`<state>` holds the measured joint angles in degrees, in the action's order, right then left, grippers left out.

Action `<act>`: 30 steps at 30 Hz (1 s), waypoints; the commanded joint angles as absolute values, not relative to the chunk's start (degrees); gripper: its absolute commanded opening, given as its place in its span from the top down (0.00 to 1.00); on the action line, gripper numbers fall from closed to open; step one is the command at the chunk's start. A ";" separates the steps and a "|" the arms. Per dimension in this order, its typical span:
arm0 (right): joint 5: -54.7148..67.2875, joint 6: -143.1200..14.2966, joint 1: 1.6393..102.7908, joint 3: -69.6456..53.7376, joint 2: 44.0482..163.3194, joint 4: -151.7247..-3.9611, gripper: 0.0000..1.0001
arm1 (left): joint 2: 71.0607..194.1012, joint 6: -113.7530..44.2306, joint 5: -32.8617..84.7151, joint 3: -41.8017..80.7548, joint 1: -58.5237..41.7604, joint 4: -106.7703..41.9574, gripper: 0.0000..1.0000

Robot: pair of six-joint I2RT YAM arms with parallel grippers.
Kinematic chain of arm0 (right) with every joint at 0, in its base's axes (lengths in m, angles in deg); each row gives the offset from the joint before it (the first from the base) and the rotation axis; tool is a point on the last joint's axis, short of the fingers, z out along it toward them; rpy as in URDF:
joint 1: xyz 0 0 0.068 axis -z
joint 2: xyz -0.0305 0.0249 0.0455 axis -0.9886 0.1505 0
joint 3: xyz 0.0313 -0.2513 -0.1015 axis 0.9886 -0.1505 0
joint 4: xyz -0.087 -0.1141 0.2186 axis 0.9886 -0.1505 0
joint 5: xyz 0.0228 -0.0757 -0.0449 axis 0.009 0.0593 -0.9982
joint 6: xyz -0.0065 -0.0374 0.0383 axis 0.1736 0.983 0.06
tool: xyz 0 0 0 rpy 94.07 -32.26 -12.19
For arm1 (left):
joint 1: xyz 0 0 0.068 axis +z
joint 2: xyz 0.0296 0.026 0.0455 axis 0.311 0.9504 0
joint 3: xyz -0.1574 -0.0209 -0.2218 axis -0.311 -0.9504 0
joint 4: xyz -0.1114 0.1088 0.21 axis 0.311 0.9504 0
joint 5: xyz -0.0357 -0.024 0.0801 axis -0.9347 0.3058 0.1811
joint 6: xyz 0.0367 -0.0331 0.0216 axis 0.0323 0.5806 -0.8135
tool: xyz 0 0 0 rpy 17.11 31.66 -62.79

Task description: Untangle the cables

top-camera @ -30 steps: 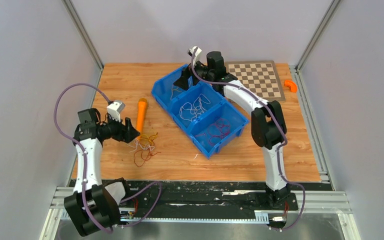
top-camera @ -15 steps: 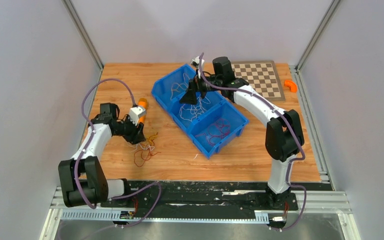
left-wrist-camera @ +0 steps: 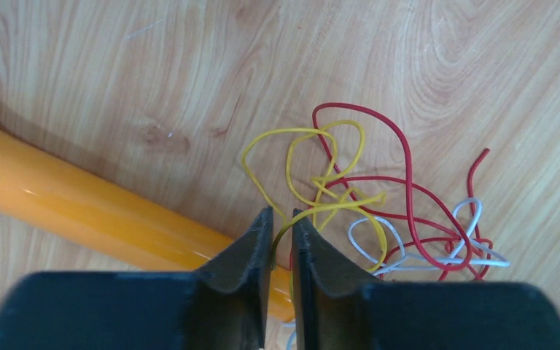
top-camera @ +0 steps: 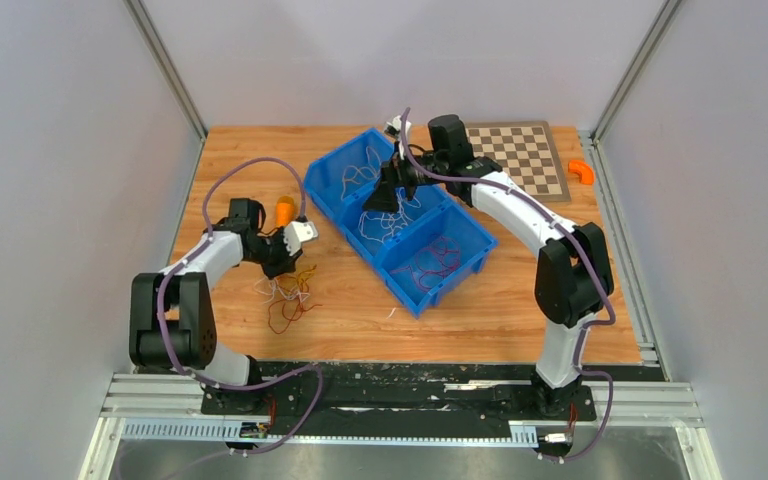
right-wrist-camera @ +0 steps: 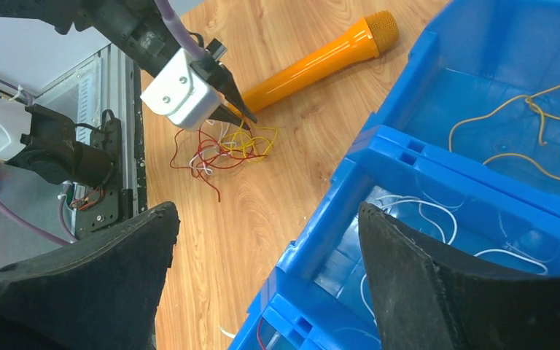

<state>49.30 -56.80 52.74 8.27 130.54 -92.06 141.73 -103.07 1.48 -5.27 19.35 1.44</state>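
The cables [top-camera: 285, 295] lie as a small tangle of yellow, red and white wires [left-wrist-camera: 379, 211] on the wooden table, left of the blue bins; the right wrist view shows this tangle [right-wrist-camera: 226, 149] too. My left gripper [top-camera: 282, 267] points down at the tangle's far edge [right-wrist-camera: 246, 120]. In its own view the left gripper [left-wrist-camera: 282, 215] has its jaws nearly together, with a yellow cable [left-wrist-camera: 333, 207] running between them. My right gripper [top-camera: 380, 195] hovers over the bins, and the right gripper [right-wrist-camera: 267, 211] is wide open with nothing held.
An orange microphone [top-camera: 285, 210] lies just beyond the tangle, close to my left fingers [left-wrist-camera: 80, 208]. The blue three-part bin [top-camera: 312, 185] holds yellow, white [top-camera: 385, 220] and red [top-camera: 430, 265] wires. A chessboard [top-camera: 520, 158] and an orange piece [top-camera: 582, 170] sit at the far right.
My left arm reached forward and right onto the tangle, and its jaws closed in around a yellow cable. My right gripper swung from the far bin corner to above the middle compartment.
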 commanded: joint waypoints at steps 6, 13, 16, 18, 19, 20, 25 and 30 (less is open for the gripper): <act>50.60 -54.12 53.22 9.20 126.80 -92.20 0.10 | 128.76 -99.94 0.42 2.29 19.31 12.81 1.00; 53.92 -56.19 52.08 13.22 128.51 -91.85 0.10 | 123.10 -83.81 5.72 17.72 23.82 18.74 1.00; 55.69 -58.51 50.45 15.92 129.78 -89.67 0.07 | 123.48 -72.25 -1.61 24.87 23.83 21.20 1.00; 56.07 -60.88 48.87 17.26 130.38 -86.35 0.04 | 123.58 -64.18 -5.23 27.17 23.84 19.23 1.00; 55.79 -61.64 47.56 17.64 130.58 -83.80 0.02 | 123.26 -58.54 -6.76 27.92 23.84 18.24 1.00; 55.35 -62.29 46.52 17.86 130.80 -81.21 0.01 | 123.04 -56.00 -7.38 28.04 23.81 15.63 1.00; 53.27 -65.98 42.98 20.80 133.34 -73.76 0.00 | 122.16 -37.54 -8.49 28.21 23.74 6.22 1.00; 53.03 -70.20 44.33 20.74 133.90 -73.73 0.00 | 123.86 -29.74 -5.58 28.68 21.75 -2.29 1.00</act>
